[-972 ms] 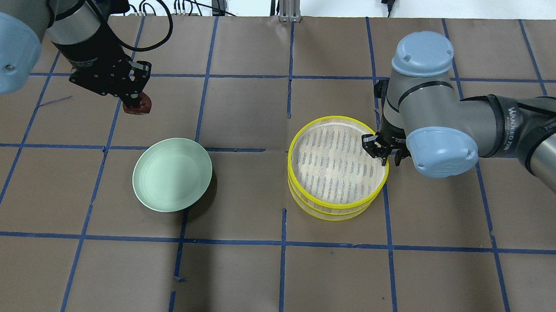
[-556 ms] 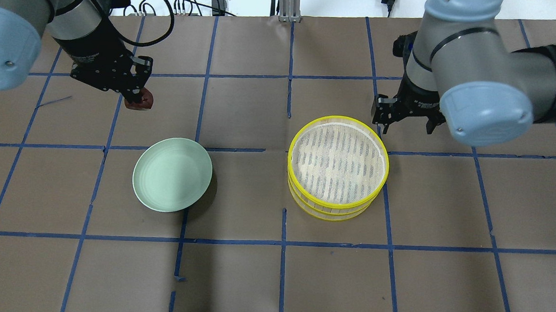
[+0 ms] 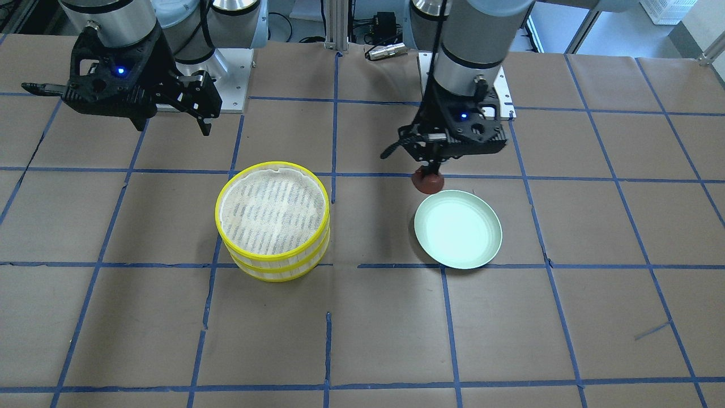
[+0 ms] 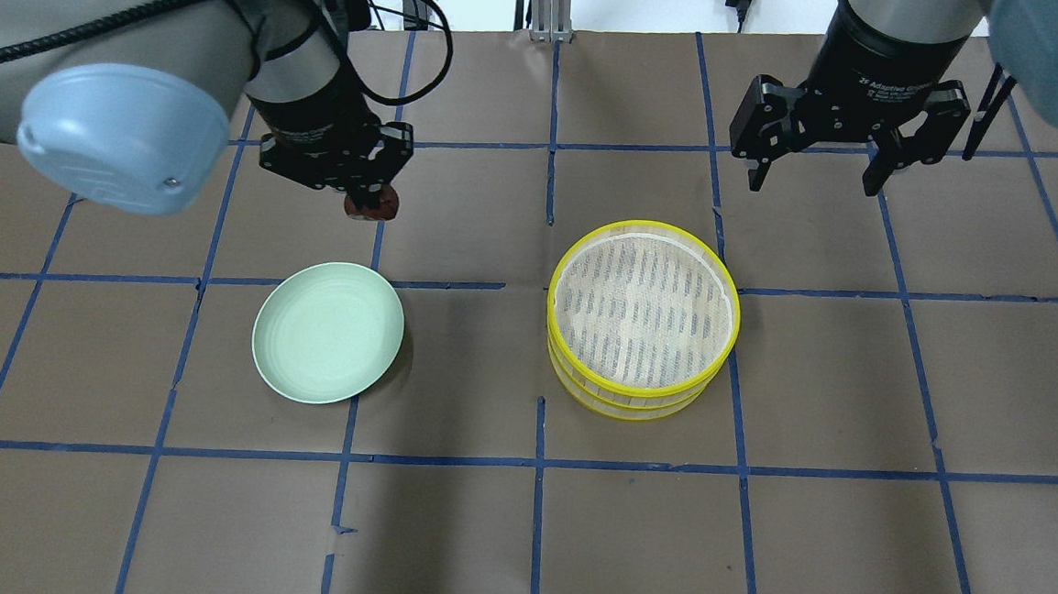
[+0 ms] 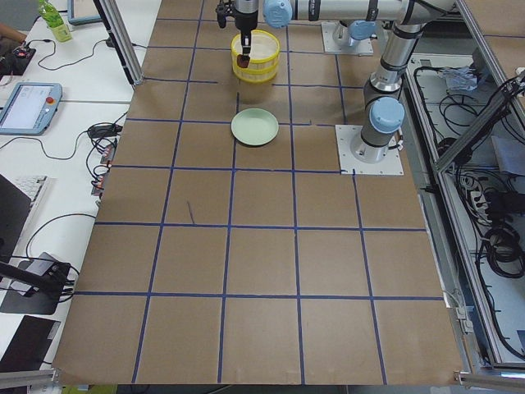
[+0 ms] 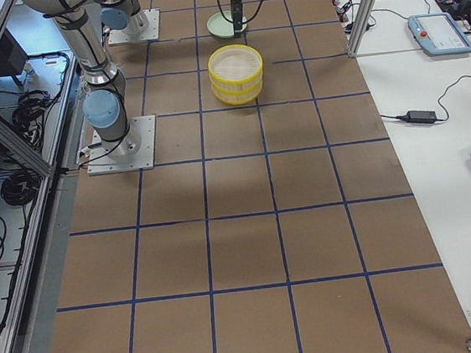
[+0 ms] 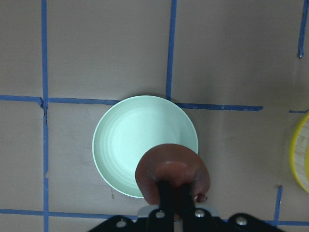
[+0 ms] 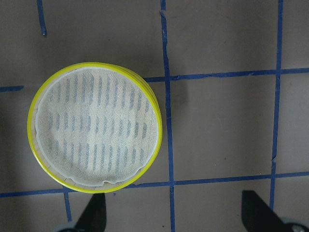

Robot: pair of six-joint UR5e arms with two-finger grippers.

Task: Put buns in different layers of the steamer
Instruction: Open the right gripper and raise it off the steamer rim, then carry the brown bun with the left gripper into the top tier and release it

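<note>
Left end effector [image 4: 367, 204] gripped the reddish-brown bun [image 4: 387, 202] above the worktop [image 4: 478, 533], upper left of overhead frame, just beyond green plate [image 4: 327, 332]. Right end effector [image 4: 813, 181] spread wide, upper right. Steamer layers [image 4: 552, 303] stacked centre-right.

A robotics lab: a brown-papered table [image 6: 243, 251] gridded with blue tape [image 6: 240, 216], arm bases [image 5: 371, 149] bolted along one long edge, a teach pendant [image 5: 29, 107] and cables [image 5: 102, 135] beyond the opposite edge.
</note>
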